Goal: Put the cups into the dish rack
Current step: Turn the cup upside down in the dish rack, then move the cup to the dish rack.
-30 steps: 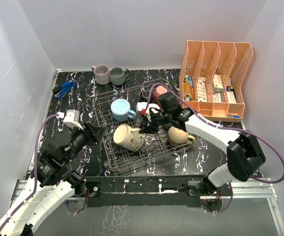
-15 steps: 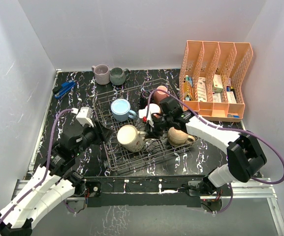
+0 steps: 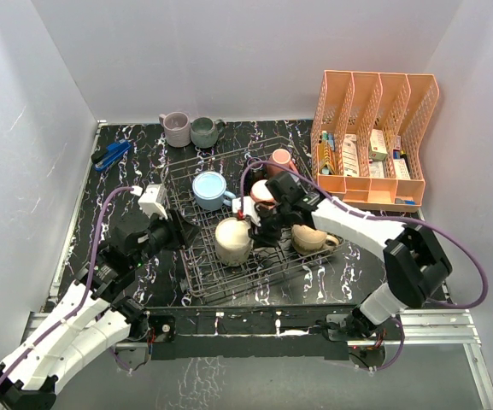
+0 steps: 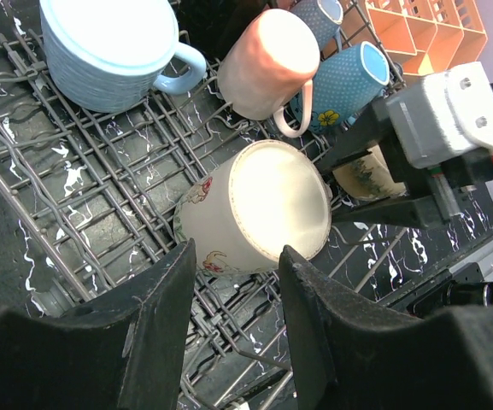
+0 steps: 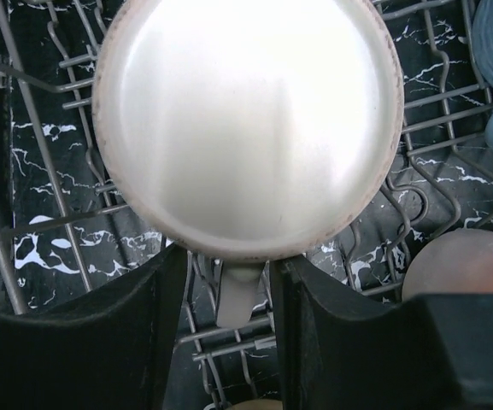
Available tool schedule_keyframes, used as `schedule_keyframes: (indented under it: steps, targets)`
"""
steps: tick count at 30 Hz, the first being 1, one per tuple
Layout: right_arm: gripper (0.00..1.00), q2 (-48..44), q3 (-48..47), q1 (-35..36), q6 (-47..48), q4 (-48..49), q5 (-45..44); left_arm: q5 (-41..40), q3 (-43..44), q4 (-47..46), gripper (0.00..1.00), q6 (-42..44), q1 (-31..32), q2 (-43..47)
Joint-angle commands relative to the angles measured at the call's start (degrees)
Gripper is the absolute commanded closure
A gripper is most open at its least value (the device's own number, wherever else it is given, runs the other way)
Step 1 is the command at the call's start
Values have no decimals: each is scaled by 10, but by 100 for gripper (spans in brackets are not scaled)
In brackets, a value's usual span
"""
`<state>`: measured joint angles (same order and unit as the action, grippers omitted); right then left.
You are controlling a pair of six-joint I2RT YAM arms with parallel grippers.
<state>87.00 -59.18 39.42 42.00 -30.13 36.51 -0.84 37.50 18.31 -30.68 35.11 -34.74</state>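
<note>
Step in hand: setting the cream mug into the dish rack; judged to be about to close on the handle again.
Cream mug: stood among the tines in the rack's near middle, pale round face upward, probably base-up, with its handle toward the right hand.
Right hand: fingers apart, one on each side of the mug's handle, with a gap on both sides in the wrist view; not clamped.
Left hand: fingers apart and empty, hovering over the rack's left edge, just short of the cream mug.
Already racked: light blue mug at the far left, peach mug at the far side, tan mug just right of the right hand, teal dotted mug beside the peach one.
Waiting: mauve mug and grey-green mug, side by side on the bench beyond the rack's far-left corner.
Progress: judged well past halfway, with two mugs visibly outside.
Next move: called for closing the right hand on the handle, then shifting the mug further left in the rack while still holding it.
Risk: snagging the handle on a finger when the hand later draws away.
</note>
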Motion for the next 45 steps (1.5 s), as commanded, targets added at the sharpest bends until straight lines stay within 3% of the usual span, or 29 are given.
schedule_keyframes:
  steps: [1, 4, 9, 13, 23, 31, 45]
  targets:
    - [55, 31, -52, 21, -3, -37, -47, 1, 12, -1, 58, 2, 2, 13]
    - [61, 38, -53, 28, -11, -29, -59, -5, 13, 0, 58, 3, 2, 21]
    - [86, 49, -79, 32, -28, -26, -41, -18, 17, -1, 58, 8, 2, 32]
    - [91, 61, -113, 32, -41, -16, -35, -25, 21, 2, 58, 11, 2, 36]
    - [92, 74, -144, 32, -34, 90, -47, -41, 22, 26, 58, 9, 2, 63]
    - [92, 76, -161, 32, -11, 119, -5, -50, 27, 36, 58, 12, 3, 69]
    - [92, 169, -212, 13, -39, 164, -88, -54, 24, 48, 59, 10, 2, 82]
